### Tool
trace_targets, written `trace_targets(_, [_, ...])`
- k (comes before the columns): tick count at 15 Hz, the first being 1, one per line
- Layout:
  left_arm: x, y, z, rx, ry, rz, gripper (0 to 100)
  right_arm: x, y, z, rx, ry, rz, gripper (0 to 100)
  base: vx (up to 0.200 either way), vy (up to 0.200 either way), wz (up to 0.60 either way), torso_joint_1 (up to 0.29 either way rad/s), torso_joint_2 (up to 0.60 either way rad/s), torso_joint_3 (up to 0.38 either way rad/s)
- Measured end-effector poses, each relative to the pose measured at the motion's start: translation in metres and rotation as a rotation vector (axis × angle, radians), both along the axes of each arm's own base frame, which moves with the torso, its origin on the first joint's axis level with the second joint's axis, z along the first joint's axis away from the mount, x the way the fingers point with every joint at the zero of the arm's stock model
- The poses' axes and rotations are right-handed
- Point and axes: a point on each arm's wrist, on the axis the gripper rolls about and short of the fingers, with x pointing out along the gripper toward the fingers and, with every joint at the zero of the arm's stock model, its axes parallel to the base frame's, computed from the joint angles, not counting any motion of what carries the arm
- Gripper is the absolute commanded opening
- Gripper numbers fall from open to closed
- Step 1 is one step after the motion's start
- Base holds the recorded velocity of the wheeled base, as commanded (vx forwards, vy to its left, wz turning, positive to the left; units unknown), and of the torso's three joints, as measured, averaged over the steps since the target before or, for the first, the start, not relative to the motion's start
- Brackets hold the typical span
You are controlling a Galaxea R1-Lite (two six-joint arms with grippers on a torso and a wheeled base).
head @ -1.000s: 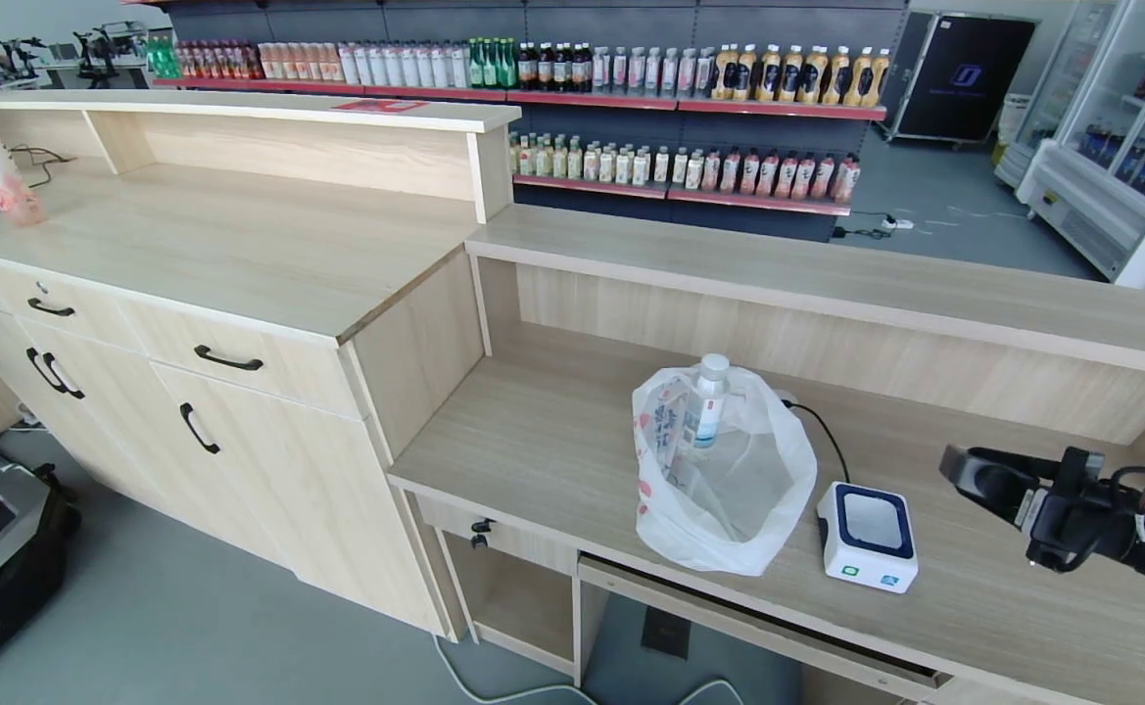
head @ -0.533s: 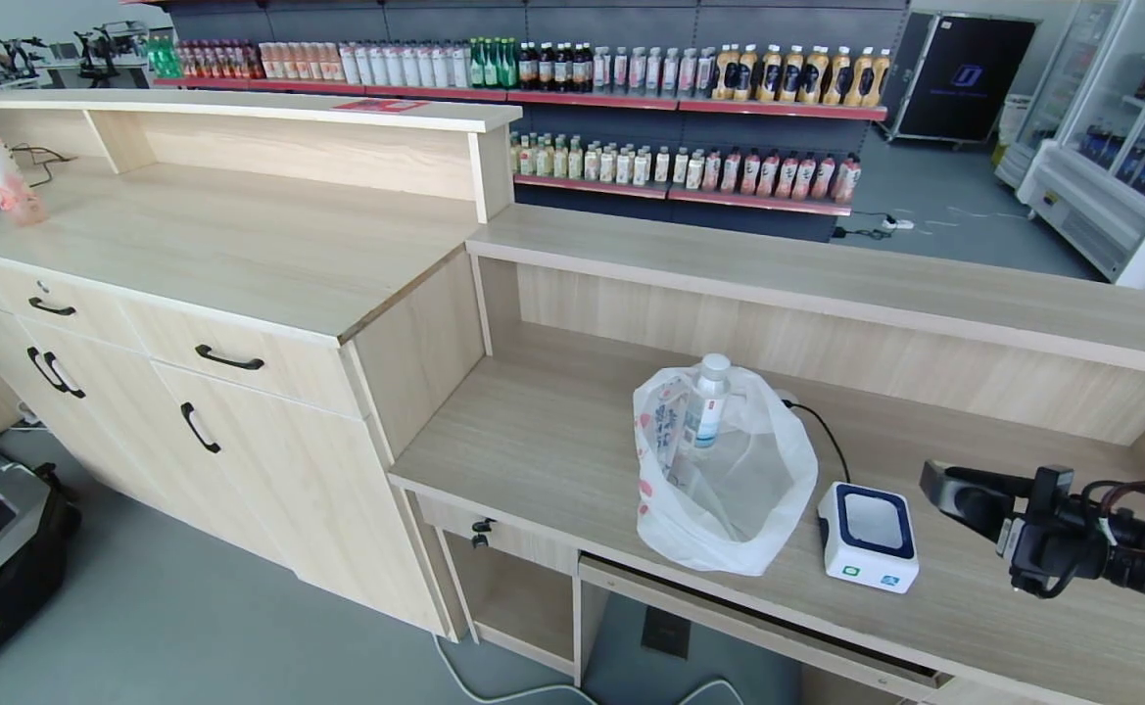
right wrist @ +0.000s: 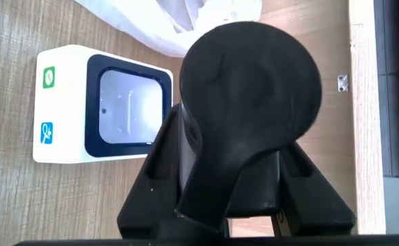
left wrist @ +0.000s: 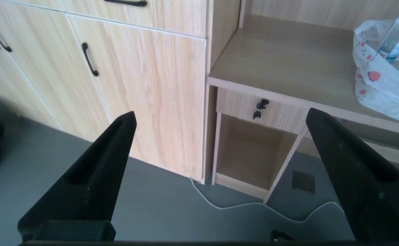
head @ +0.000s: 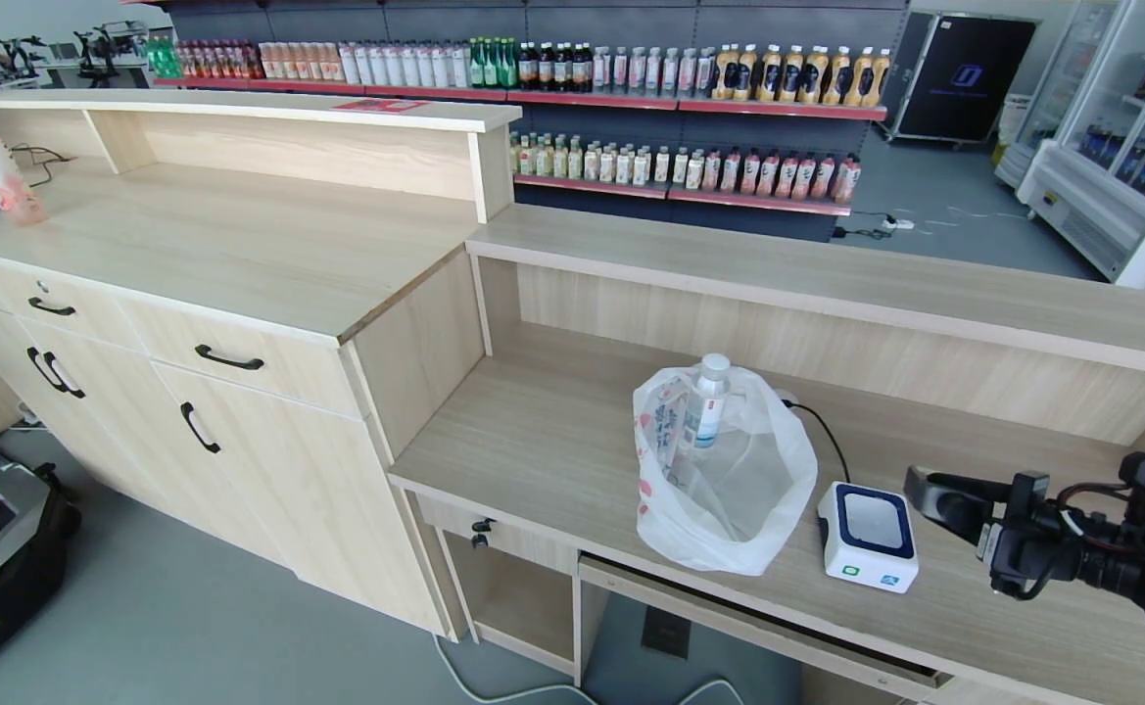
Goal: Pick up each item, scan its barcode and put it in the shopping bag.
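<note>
Item (head: 946,493), dark and round-ended, was gripped in the right claw (head: 981,517), whose fingers were closed around it. What kind of goods it was could not be told, and no barcode showed. The scanner (head: 869,536) lay on the desk (head: 552,431) just ahead of that claw and below it, with its window (right wrist: 128,106) facing up, off to one side of the item rather than under it.

By my reading the scan step was in hand and not yet done. The next move called for bringing the item over the window with its barcode side turned down, then carrying it on past the scanner to the bag (head: 729,480).

The bag stood beyond the scanner from the right claw, just beside it, with its mouth open. One clear bottle (head: 707,401) with a white cap stood inside, leaning at the far side, and there looked to be room left.

The left claw (left wrist: 220,119) hung well apart from the bag, fingers spread wide and holding nothing.
</note>
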Motion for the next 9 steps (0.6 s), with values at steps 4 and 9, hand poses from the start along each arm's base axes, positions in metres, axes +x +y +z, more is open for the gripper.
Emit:
trace_targets(4, [0.000, 0.000, 0.000, 0.000, 0.000, -0.001, 100, 0.001, 0.002, -0.006, -0.001, 0.011, 0.010, 0, 0.000, 0.000, 0.00, 0.000, 0.00, 0.000])
trace_targets(9, [0.000, 0.000, 0.000, 0.000, 0.000, 0.000, 100, 0.002, 0.002, -0.013, -0.005, 0.027, 0.012, 0, 0.000, 0.000, 0.00, 0.000, 0.00, 0.000])
